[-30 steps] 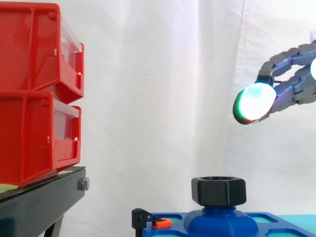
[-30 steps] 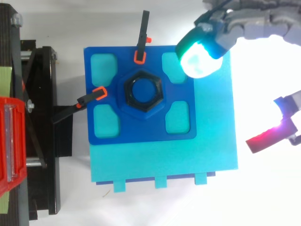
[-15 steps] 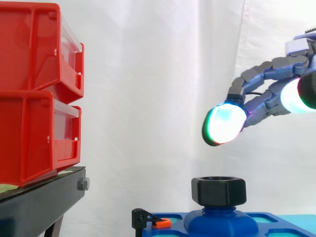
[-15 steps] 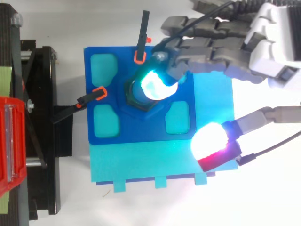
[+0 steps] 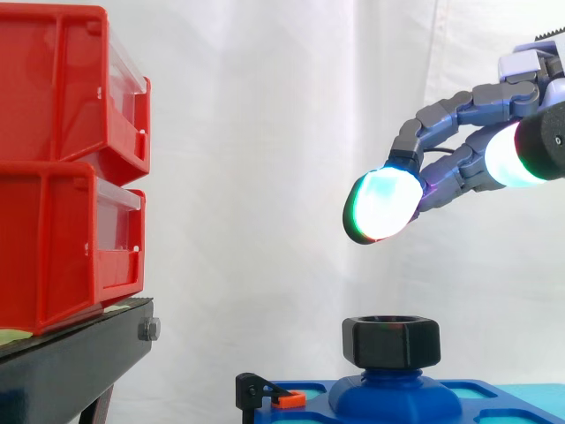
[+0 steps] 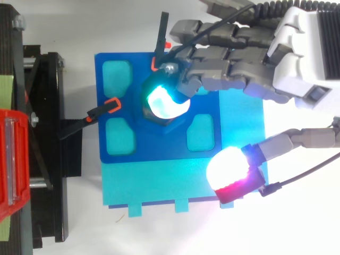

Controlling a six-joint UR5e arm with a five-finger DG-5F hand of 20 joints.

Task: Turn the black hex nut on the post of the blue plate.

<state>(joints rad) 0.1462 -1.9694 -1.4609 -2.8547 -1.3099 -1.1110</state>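
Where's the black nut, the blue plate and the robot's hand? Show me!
black hex nut (image 5: 391,342), side view, on its front face.
blue plate (image 6: 159,146), top view, on the bare strip near its lower edge.
hand (image 6: 303,53), top view, on its white body behind the fingers.

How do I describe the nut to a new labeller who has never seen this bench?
Find the blue plate, right of the red bins. A rounded blue post rises from its centre, and the black hex nut sits on top. Unlike the thin black clamps at the plate's edge, it is chunky, six-sided and has no orange tip.
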